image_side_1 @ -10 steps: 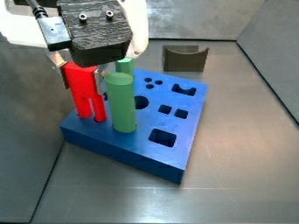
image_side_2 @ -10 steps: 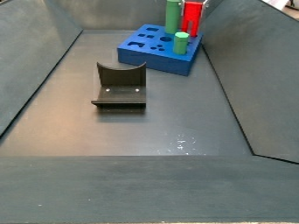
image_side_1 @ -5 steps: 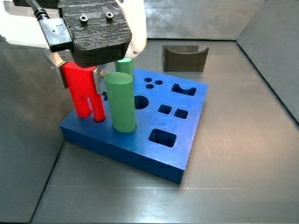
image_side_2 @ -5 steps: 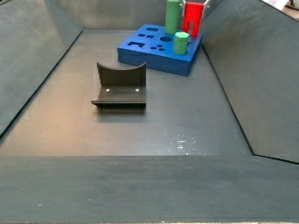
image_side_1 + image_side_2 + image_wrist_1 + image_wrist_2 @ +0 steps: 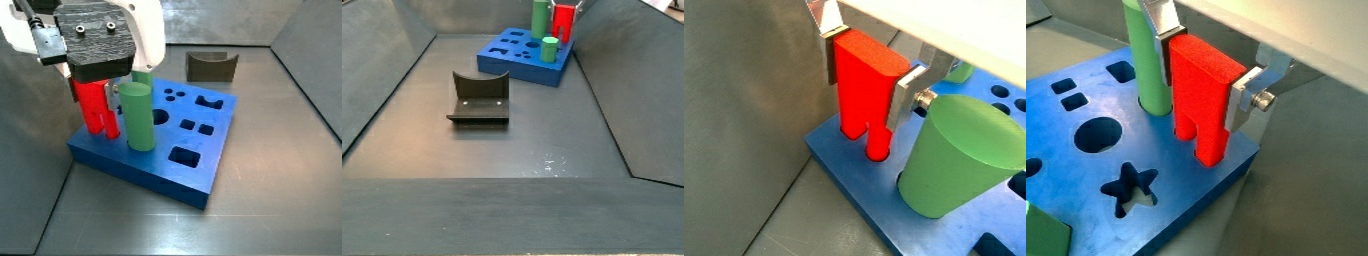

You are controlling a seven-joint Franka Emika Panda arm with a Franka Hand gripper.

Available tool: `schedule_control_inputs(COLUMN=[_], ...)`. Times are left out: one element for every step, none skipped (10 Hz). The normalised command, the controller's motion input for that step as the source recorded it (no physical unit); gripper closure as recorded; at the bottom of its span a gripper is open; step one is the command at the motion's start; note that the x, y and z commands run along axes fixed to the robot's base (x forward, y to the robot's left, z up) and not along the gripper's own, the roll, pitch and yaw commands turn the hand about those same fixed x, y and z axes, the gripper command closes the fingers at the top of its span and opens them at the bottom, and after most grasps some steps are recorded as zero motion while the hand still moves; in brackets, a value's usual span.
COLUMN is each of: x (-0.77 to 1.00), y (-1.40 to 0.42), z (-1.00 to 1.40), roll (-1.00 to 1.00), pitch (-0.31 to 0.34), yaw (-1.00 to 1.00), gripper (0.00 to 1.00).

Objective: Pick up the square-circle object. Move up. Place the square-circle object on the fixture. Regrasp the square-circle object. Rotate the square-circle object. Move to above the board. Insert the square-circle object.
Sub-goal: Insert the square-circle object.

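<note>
Two silver fingers of my gripper clamp the red peg by its sides, upright. Its prongs stand in the board at a corner, beside a green cylinder.

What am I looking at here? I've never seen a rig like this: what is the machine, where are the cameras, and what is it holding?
This is a single robot arm ending in a two-finger gripper. Two pictures come from cameras on its wrist, looking down past the fingers, which are flat silver plates. Two more come from cameras fixed beside the table.

On the grey floor lies a blue board with differently shaped holes. Green cylinders stand in it. Apart from it stands the fixture, a dark bracket that is part of the rig.

The gripper is at the board's corner, shut on the square-circle object, a red peg held upright. Its two-pronged end reaches the board, apparently entering holes there.
</note>
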Motion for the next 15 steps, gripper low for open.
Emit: schedule_control_inputs(x=[0.88,0.83,0.46,0.15,0.36,0.37,0.52,0.99,1.0,0.38,-0.12,0.28,0.51,0.54,0.63], y=[0.1,0.32,0.23,0.21,0.0,-0.05,0.0,0.23,0.28,0.0,0.0,-0.13,-0.08,-0.06,-0.14], z=[-0.48,-0.55,-0.51,-0.62,-0.76,-0.67,-0.74,-0.93,-0.98,-0.17,0.0,-0.63,-0.55,-0.49,-0.33], roll=[0.16,0.09,0.08,0.0,0.0,0.05,0.06,0.0,0.0,-0.02,0.0,0.36,0.39,0.41,0.46], pitch=[0.147,0.164,0.071,0.0,-0.003,-0.049,-0.02,0.0,0.063,0.0,0.0,0.013,0.054,0.051,0.067], yaw=[-0.07,0.23,0.5,0.73,0.23,-0.71,-0.61,-0.25,-0.11,-0.05,-0.03,-0.02,-0.13,-0.1,0.0], gripper=[1.0,1.0,1.0,1.0,1.0,1.0,1.0,1.0,1.0,1.0,1.0,1.0,1.0,1.0,1.0])
